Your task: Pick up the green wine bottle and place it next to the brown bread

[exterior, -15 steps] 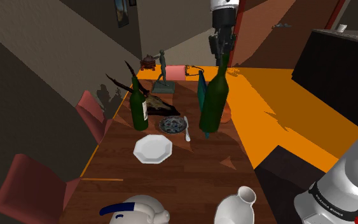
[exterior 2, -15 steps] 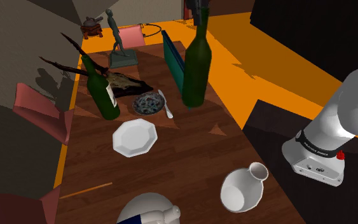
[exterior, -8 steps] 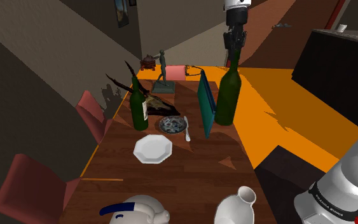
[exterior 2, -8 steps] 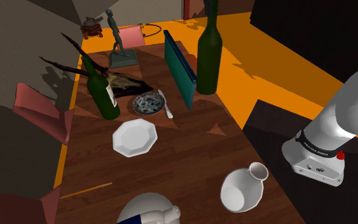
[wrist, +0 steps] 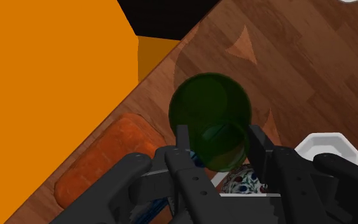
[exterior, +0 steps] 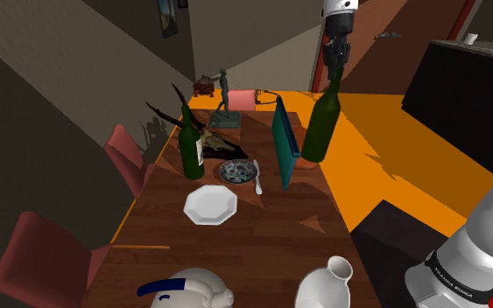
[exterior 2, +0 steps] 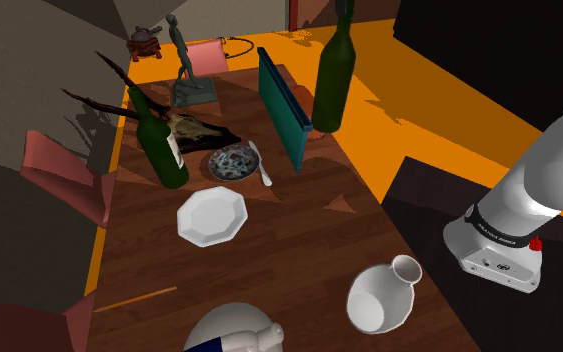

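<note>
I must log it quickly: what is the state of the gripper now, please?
Gripper: closed on the neck of the green wine bottle, holding it.

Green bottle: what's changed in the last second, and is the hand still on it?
The hand, still shut on the green wine bottle at its neck, carried it to the shoulder view's right and farther back, past the upright teal panel, toward the brown bread. The labelled bottle and white plate stayed put.

In the shoulder view, an upright teal panel (exterior: 282, 147) blocks the green bottle's (exterior: 320, 122) nine o'clock; bare tabletop (exterior: 275, 236) lies open at seven.
</note>
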Controlling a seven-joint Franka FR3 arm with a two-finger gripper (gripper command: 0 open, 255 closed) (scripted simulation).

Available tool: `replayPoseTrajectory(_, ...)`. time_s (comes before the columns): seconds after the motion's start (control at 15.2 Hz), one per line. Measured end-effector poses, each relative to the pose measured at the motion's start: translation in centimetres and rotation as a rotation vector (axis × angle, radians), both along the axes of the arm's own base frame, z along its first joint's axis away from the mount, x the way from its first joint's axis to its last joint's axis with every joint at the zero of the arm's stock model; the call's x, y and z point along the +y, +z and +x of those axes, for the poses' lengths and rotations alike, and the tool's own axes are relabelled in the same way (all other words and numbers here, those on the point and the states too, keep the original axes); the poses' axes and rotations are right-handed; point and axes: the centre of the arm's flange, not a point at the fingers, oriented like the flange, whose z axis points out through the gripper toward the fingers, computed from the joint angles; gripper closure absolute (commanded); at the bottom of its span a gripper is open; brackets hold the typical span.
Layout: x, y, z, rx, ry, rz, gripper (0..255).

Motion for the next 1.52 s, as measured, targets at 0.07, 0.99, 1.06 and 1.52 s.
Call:
replayPoseTrajectory(0.07, -0.2, -0.4, 0.0, 0.000, 0.000, 0.000, 255)
replayPoseTrajectory(0.99, -0.2, -7.6, 0.0, 0.000, 0.001, 0.000, 255)
replayPoseTrajectory(1.06, -0.1, -8.3, 0.0, 0.000, 0.001, 0.000, 255)
replayPoseTrajectory(1.52, -0.3, -12.0, 0.1, 0.000, 0.001, 0.000, 255)
